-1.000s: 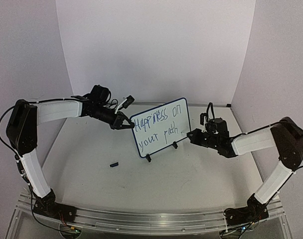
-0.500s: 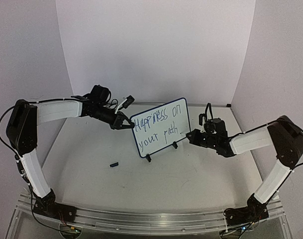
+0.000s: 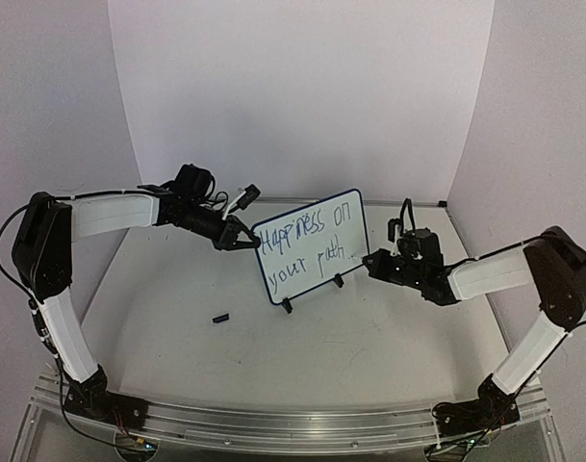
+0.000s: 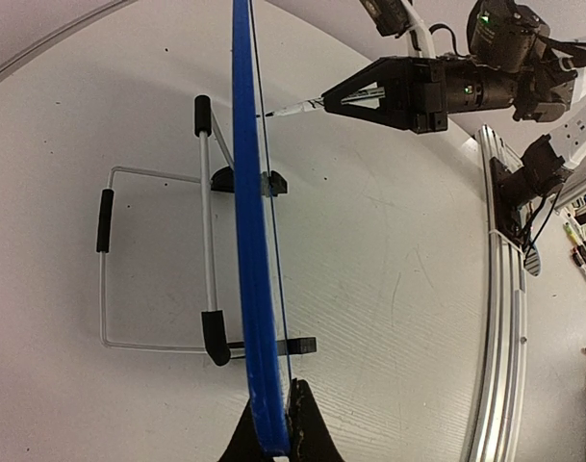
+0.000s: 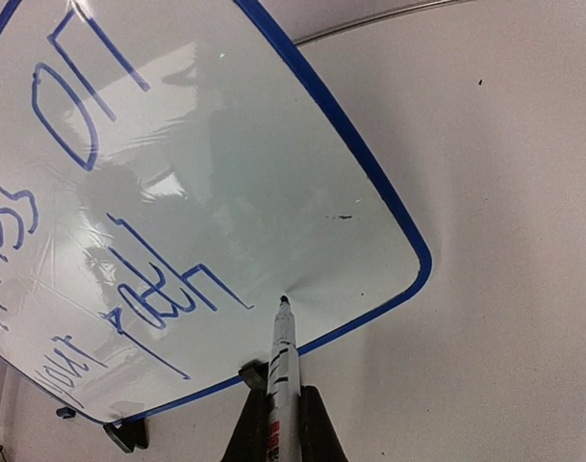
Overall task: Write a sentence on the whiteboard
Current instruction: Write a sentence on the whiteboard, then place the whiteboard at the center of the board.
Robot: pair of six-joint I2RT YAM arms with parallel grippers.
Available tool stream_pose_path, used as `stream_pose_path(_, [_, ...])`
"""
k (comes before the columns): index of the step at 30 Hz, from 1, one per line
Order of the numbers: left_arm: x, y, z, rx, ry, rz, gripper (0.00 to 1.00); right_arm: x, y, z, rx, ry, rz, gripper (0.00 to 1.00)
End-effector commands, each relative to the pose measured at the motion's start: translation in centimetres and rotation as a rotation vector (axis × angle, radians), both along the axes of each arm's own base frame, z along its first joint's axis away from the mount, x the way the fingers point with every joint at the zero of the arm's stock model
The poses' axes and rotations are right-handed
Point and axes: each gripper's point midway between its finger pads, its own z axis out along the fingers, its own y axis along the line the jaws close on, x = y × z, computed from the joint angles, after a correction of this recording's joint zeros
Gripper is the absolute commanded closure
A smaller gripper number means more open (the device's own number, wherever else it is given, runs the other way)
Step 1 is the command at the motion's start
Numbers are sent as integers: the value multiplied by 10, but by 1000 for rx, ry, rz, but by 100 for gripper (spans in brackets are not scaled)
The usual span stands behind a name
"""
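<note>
white tabletop (image 3: 369, 332); whiteboard (image 3: 312, 244) sentence (image 3: 307, 226) reads "happiness on your path".

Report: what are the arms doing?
Left end effector shut on white blue-rimmed whiteboard. Right end effector shut on slim grey marker pen, tip on board. Small black piece on table, apart.

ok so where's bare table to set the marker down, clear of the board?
Best: the broad table strip between the whiteboard feet and the front rail, minus a small black piece left of centre. Crowded: left gripper clamps the board's edge, right gripper holds the marker tip to it, wire stand behind.
</note>
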Motion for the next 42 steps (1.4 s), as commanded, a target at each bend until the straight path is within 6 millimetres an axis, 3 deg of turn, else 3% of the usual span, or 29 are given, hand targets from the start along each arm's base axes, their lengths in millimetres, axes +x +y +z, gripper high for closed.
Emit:
stream_pose_path(1, [-16, 3, -28, 101, 59, -15, 100, -1, -23, 42, 13, -112, -94, 100])
stream_pose_path(7, [-23, 0, -6, 42, 71, -26, 100, -11, -55, 68, -17, -200, -219, 100])
stream_pose_path(12, [-30, 3, 8, 27, 64, -29, 100, -19, -70, 82, -50, -237, -255, 100])
stream_pose_path(25, [-32, 17, 18, 36, 93, -22, 99, -29, -74, 93, -56, -250, -243, 100])
stream_pose_path(28, [-29, 18, 16, 50, 93, -7, 90, -28, -71, 96, -65, -249, -225, 100])
stream_pose_path(36, [-23, 27, 16, 82, 58, 66, 47, -37, -69, 121, -57, -294, -182, 100])
stream_pose_path(42, [-24, 37, 15, 99, 49, 137, 34, -47, -71, 129, -70, -316, -159, 100])
